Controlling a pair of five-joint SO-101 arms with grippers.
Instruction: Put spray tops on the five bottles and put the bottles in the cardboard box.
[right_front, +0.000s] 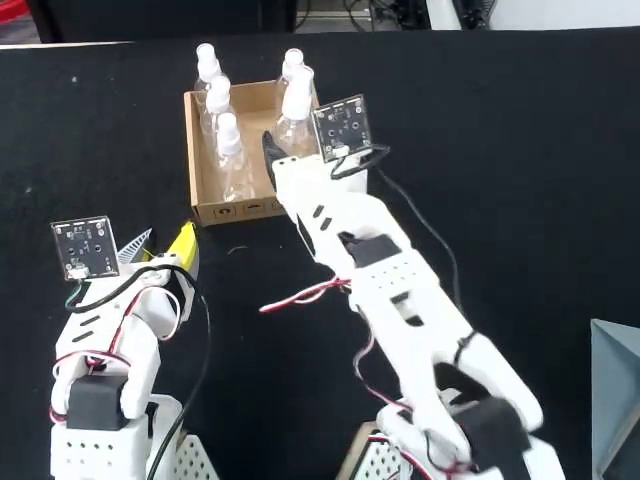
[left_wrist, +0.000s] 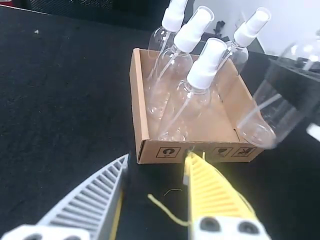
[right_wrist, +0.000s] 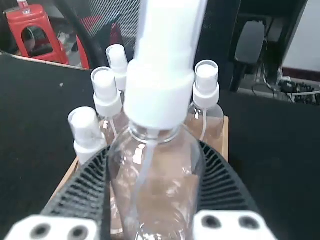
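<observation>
Black table (right_front: 500, 150): bottle (right_wrist: 155, 180) clamped in right gripper (right_wrist: 152, 160) (over box (right_front: 205, 195)).

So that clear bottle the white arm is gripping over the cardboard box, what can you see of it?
The clear plastic bottle looks empty, with a white spray top fitted and a thin tube running down inside. The right gripper clamps its body between black ribbed fingers. It is held at the right side of the brown cardboard box, near four similar bottles; whether its base touches the box is unclear.
</observation>
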